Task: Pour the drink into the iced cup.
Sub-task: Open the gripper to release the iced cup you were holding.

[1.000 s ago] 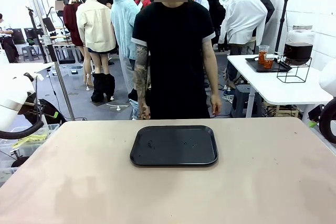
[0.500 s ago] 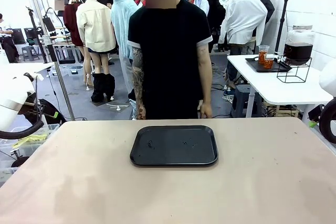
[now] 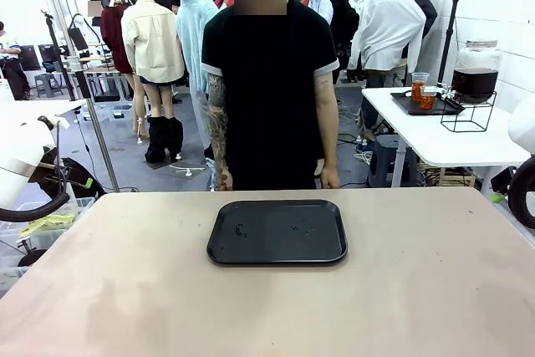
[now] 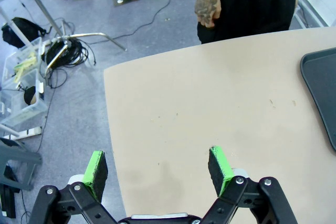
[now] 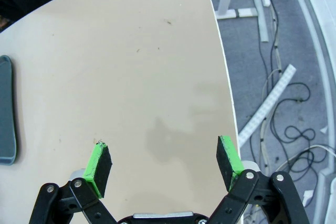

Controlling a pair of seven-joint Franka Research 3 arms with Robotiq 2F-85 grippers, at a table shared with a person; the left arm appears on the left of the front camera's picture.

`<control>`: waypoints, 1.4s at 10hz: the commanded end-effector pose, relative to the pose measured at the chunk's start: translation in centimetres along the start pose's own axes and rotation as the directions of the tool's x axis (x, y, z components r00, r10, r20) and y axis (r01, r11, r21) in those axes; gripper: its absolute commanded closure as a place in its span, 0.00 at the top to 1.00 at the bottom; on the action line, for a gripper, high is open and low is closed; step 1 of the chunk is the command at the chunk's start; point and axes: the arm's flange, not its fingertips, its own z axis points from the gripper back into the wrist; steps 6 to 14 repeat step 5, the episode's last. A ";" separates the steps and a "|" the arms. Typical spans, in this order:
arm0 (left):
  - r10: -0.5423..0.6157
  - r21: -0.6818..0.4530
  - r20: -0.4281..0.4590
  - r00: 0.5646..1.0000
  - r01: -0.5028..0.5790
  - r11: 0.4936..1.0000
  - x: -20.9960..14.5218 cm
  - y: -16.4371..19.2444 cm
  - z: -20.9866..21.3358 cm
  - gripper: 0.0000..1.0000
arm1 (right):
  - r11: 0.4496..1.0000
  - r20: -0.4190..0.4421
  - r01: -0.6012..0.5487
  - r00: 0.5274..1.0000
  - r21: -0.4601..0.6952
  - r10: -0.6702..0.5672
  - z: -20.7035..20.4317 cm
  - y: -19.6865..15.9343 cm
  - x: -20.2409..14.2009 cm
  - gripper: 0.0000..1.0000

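- Drink (image 3: 419,90): orange-red liquid in clear cups, standing on a small dark tray (image 3: 408,107) on a white side table (image 3: 468,144) in the background, well beyond the far right corner of the black square plastic tray (image 3: 277,231) and well apart from both grippers.
- Left gripper (image 4: 157,169): black two-finger unit with green pads, jaws spread wide, nothing between them; it hangs above the left edge of the beige table top (image 4: 210,108), well to the left of the black tray (image 4: 320,95).
- Right gripper (image 5: 164,162): same make, jaws likewise wide apart and holding nothing; it hangs above the right edge of the table (image 5: 131,77), well to the right of the black tray (image 5: 6,111).
- Black tray: lies flat at the middle of the table (image 3: 418,290), towards the far side; a few small specks or droplets on its surface, kind not discernible.
- Person (image 3: 269,81): black T-shirt, stands at the far edge directly behind the black tray; both arms hang down, one hand (image 3: 329,177) beyond the tray's far right corner, the other hand (image 4: 207,9) beyond its far left corner.
- Glass dispenser jar (image 3: 476,68) on a black wire stand: on the side table, just right of the cups.
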 end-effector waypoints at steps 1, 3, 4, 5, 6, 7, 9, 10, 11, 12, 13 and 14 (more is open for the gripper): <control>-0.005 0.014 0.008 1.000 0.005 1.000 -0.3 0.0 -0.2 1.00 | 1.000 0.011 0.019 1.000 -0.008 -0.019 0.0 0.4 -0.4 1.00; -0.005 0.014 0.008 1.000 0.005 1.000 -0.3 0.0 -0.2 1.00 | 1.000 0.011 0.019 1.000 -0.008 -0.019 0.0 0.4 -0.4 1.00; -0.005 0.014 0.008 1.000 0.005 1.000 -0.3 0.0 -0.2 1.00 | 1.000 0.011 0.019 1.000 -0.008 -0.019 0.0 0.4 -0.4 1.00; -0.005 0.014 0.008 1.000 0.005 1.000 -0.3 0.0 -0.2 1.00 | 1.000 0.011 0.019 1.000 -0.008 -0.019 0.0 0.4 -0.4 1.00; -0.005 0.014 0.008 1.000 0.005 1.000 -0.3 0.0 -0.2 1.00 | 1.000 0.011 0.019 1.000 -0.008 -0.019 0.0 0.4 -0.4 1.00; -0.005 0.014 0.008 1.000 0.005 1.000 -0.3 0.0 -0.2 1.00 | 1.000 0.011 0.019 1.000 -0.008 -0.019 0.0 0.4 -0.4 1.00; -0.005 0.014 0.008 1.000 0.005 1.000 -0.3 0.0 -0.2 1.00 | 1.000 0.011 0.019 1.000 -0.008 -0.019 0.0 0.4 -0.4 1.00; -0.005 0.014 0.008 1.000 0.005 1.000 -0.3 0.0 -0.2 1.00 | 1.000 0.011 0.019 1.000 -0.008 -0.019 0.0 0.4 -0.4 1.00; -0.005 0.014 0.008 1.000 0.005 1.000 -0.3 0.0 -0.2 1.00 | 1.000 0.011 0.019 1.000 -0.008 -0.019 0.0 0.4 -0.4 1.00; -0.005 0.014 0.008 1.000 0.005 1.000 -0.3 0.0 -0.2 1.00 | 1.000 0.011 0.019 1.000 -0.008 -0.019 0.0 0.4 -0.4 1.00; -0.005 0.014 0.008 1.000 0.005 1.000 -0.3 0.0 -0.2 1.00 | 1.000 0.011 0.019 1.000 -0.008 -0.019 0.0 0.4 -0.4 1.00; -0.005 0.014 0.008 1.000 0.005 1.000 -0.3 0.0 -0.2 1.00 | 1.000 0.011 0.019 1.000 -0.008 -0.019 0.0 0.4 -0.4 1.00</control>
